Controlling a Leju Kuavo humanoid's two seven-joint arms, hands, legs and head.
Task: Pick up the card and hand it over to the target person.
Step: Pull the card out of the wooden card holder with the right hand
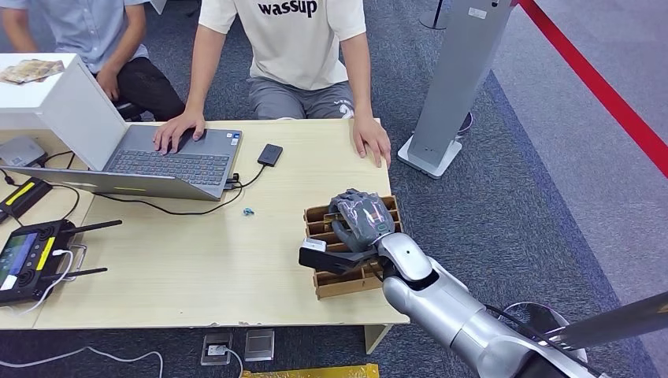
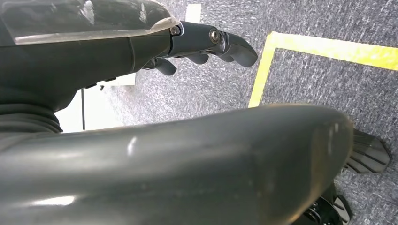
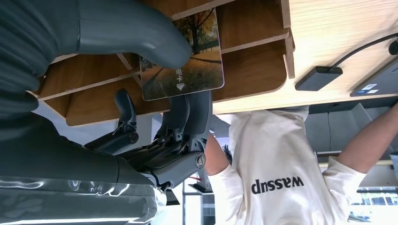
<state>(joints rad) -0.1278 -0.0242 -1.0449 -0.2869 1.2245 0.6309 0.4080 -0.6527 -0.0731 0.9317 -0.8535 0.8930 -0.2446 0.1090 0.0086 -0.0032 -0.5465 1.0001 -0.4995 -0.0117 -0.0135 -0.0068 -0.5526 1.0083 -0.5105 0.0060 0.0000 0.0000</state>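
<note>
right hand (image 3: 155,93) pinching the card (image 3: 187,58) between thumb and fingers, right over the wooden rack (image 1: 354,272). left hand (image 2: 206,44) curled loose, holding nothing. person (image 1: 303,47) just past the rack, across the table (image 1: 197,268).

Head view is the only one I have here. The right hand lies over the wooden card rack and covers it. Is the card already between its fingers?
Observer: Yes. In the right wrist view the thumb presses on the face of the card, and dark fingers are behind its edge.
Operator: Is the card out of the rack?
Observer: Not yet. It still overlaps the wooden dividers of the card rack.
Operator: What is on the card?
Observer: A photo of autumn trees along a path, with small printed characters.
Operator: And the left hand?
Observer: The left hand hangs over grey carpet with a yellow line and holds nothing.
</note>
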